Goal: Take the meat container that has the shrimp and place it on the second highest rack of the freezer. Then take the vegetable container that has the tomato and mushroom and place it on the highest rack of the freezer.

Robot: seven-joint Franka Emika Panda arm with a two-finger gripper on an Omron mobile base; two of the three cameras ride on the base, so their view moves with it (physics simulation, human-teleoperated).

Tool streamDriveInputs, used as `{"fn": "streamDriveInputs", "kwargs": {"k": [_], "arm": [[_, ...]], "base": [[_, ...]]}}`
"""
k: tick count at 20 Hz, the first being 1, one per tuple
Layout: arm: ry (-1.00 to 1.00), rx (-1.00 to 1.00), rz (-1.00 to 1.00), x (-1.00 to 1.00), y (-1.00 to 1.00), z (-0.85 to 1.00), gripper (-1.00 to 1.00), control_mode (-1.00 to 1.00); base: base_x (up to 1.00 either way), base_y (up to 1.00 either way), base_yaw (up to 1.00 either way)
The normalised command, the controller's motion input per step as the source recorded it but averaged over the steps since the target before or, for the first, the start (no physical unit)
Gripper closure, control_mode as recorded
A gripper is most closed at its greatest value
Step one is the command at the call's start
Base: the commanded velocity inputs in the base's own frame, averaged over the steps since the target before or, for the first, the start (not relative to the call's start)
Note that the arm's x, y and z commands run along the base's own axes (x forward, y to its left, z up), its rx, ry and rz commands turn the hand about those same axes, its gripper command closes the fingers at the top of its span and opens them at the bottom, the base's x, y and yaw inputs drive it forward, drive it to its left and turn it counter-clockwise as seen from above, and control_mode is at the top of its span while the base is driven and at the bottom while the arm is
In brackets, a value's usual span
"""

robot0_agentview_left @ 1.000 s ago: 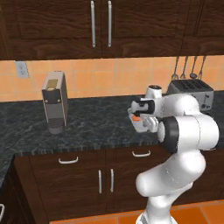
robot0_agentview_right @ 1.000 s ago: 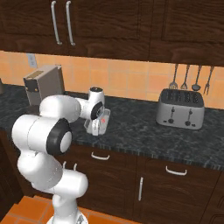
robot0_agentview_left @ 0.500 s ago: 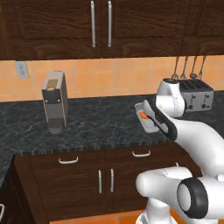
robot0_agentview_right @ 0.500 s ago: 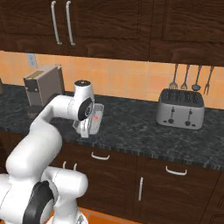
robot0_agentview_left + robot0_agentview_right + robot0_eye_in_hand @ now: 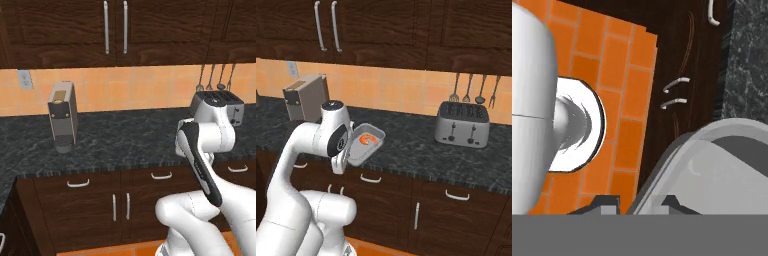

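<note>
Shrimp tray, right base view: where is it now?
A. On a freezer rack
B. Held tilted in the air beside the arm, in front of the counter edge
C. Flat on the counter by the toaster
B: the tray tilts at the arm's side, shrimp inside, rim in the claw.

The dark speckled counter (image 5: 421, 150) carries a silver toaster (image 5: 462, 124) and what looks like a coffee machine (image 5: 62, 117).
</note>
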Motion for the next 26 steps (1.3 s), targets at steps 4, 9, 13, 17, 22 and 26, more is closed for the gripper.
{"fn": "streamDriveInputs", "kwargs": {"k": [4, 9, 13, 17, 22, 26], "arm": [[-0.01, 0.00, -0.03, -0.70, 0.01, 0.40, 1.00, -1.00], [0.00, 0.00, 0.00, 0.00, 0.00, 0.00, 1.00, 1.00], [0.00, 0.00, 0.00, 0.00, 0.00, 0.00, 1.00, 1.00], [0.00, 0.00, 0.00, 0.00, 0.00, 0.00, 1.00, 1.00], [0.00, 0.00, 0.00, 0.00, 0.00, 0.00, 1.00, 1.00], [0.00, 0.00, 0.00, 0.00, 0.00, 0.00, 1.00, 1.00]], "base": [[0.00, 0.00, 0.00], [-0.95, -0.05, -0.02], [-0.91, -0.12, -0.58], [-0.32, -0.02, -0.83], [0.00, -0.24, -0.83], [0.00, -0.26, -0.83]]}}
